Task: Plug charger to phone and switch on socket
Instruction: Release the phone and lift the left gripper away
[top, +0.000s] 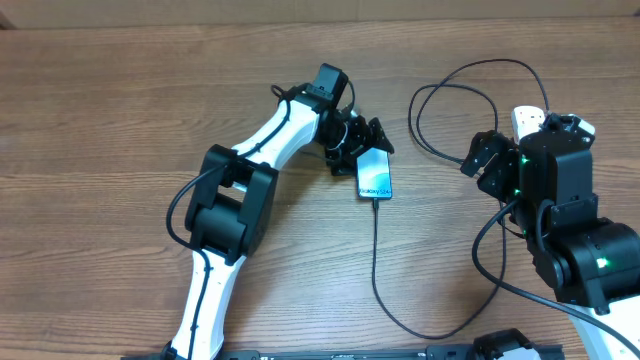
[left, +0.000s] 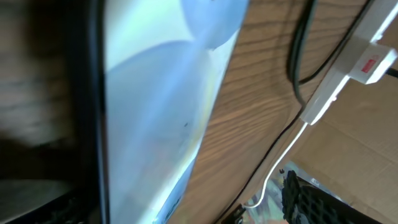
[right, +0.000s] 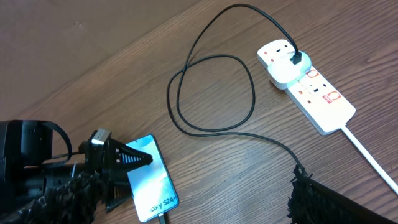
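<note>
overhead view: the slim, glossy rectangular phone (top: 375, 175) lies flat mid-table, pale blue screen up; the thin black charger (top: 375, 250) cable meets its near end and loops away to a black plug seated in the white, elongated plastic socket (right: 308, 87); left gripper (top: 362, 148) spread wide astride the phone's far end, gripping nothing; right gripper (top: 480, 162) agape and empty beside the socket; brown wood-grain table (top: 120, 100)
</note>
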